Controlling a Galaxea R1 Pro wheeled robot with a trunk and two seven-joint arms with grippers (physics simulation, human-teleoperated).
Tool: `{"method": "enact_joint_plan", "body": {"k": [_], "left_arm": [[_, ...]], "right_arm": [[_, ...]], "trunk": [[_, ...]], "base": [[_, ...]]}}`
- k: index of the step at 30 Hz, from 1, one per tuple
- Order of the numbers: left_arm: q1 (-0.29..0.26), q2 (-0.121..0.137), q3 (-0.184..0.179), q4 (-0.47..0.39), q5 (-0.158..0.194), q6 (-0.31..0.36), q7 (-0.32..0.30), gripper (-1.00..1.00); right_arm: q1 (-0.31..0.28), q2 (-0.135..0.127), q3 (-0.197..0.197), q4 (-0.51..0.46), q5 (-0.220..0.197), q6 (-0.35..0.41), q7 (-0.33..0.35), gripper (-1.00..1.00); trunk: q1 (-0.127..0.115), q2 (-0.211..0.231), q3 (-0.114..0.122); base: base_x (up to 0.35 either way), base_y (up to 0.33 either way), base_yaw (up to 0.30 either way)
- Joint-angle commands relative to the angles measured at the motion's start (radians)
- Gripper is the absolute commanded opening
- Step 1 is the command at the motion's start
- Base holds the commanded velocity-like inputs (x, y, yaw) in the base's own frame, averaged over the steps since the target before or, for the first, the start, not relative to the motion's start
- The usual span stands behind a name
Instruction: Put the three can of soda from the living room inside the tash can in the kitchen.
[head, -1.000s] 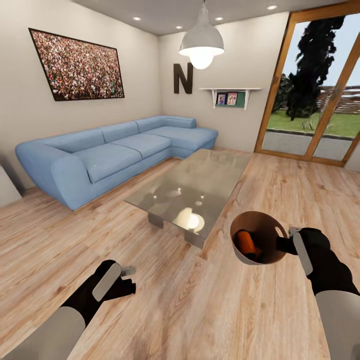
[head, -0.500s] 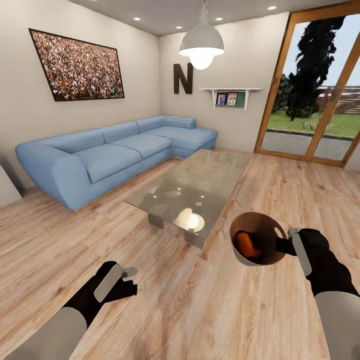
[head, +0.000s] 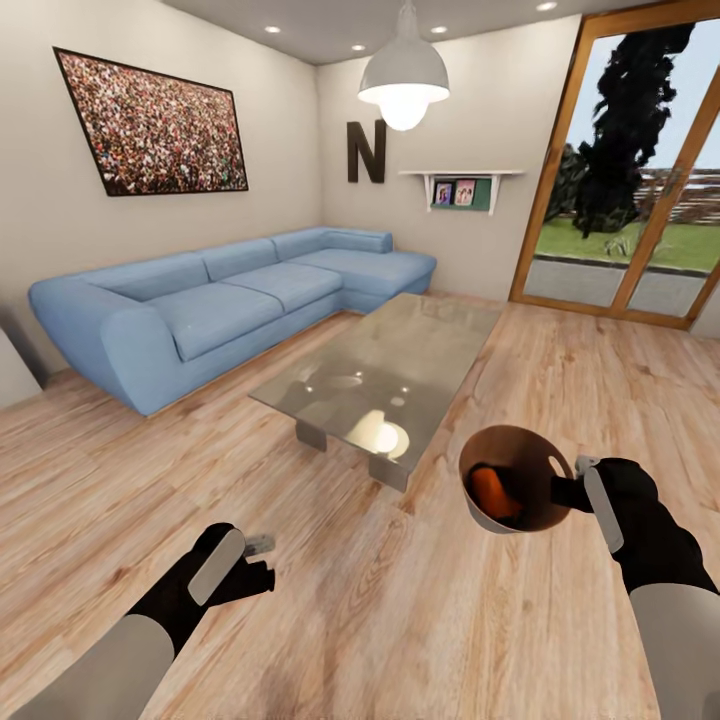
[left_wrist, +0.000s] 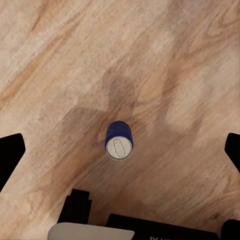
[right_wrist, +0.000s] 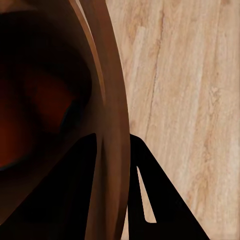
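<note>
My right gripper (head: 572, 490) is shut on the rim of the brown trash can (head: 535, 478), holding it off the wood floor to the right of the coffee table. An orange can of soda (head: 488, 488) lies inside, with something dark beside it. The right wrist view has the trash can's rim (right_wrist: 112, 100) pinched between the black fingers (right_wrist: 160, 200). My left gripper (head: 255, 568) hangs high over the floor at the lower left. Its fingertips (left_wrist: 11, 152) stand wide apart, and a blue can of soda (left_wrist: 119, 142) with a silver top stands upright on the floor below them, untouched.
A glass coffee table (head: 400, 350) stands just ahead of both arms. The long blue corner sofa (head: 200, 310) runs along the left wall under the crowd picture (head: 150, 125). Glass doors (head: 620, 170) are at the right, and a dome lamp (head: 403, 75) hangs above. Wood floor (head: 400, 620) surrounds me.
The whole picture has shifted slightly, so the camera has moved. Both arms and the trash can keep their places in the view.
</note>
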Motion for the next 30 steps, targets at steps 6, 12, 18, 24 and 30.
{"method": "enact_joint_plan", "body": {"k": [6,12,18,24,30], "left_arm": [[0.000,-0.001,0.000,-0.002,0.001,-0.001,0.000,1.00],[0.000,-0.005,0.000,-0.003,0.001,-0.001,-0.001,1.00],[0.000,-0.007,0.000,0.003,0.002,-0.001,-0.002,1.00],[0.000,-0.006,0.000,0.009,0.005,-0.001,-0.002,1.00],[0.000,-0.006,0.000,0.010,0.008,0.000,-0.002,1.00]], "right_arm": [[-0.001,-0.001,-0.001,-0.001,-0.012,0.000,0.006,-1.00],[-0.001,-0.002,-0.003,-0.001,-0.012,0.000,0.006,-1.00],[-0.001,-0.002,-0.003,-0.001,-0.012,0.000,0.006,-1.00],[-0.001,-0.002,-0.003,-0.001,-0.012,0.000,0.006,-1.00],[-0.001,-0.003,-0.004,-0.001,-0.012,0.000,0.006,-1.00]], "trunk": [[0.023,-0.042,-0.028],[0.046,-0.084,-0.056],[0.069,-0.126,-0.084],[0.092,-0.168,-0.113],[0.115,-0.210,-0.141]], "base": [[0.000,0.000,0.000],[0.000,0.000,0.000],[0.000,0.000,0.000],[0.000,0.000,0.000],[0.000,0.000,0.000]]}}
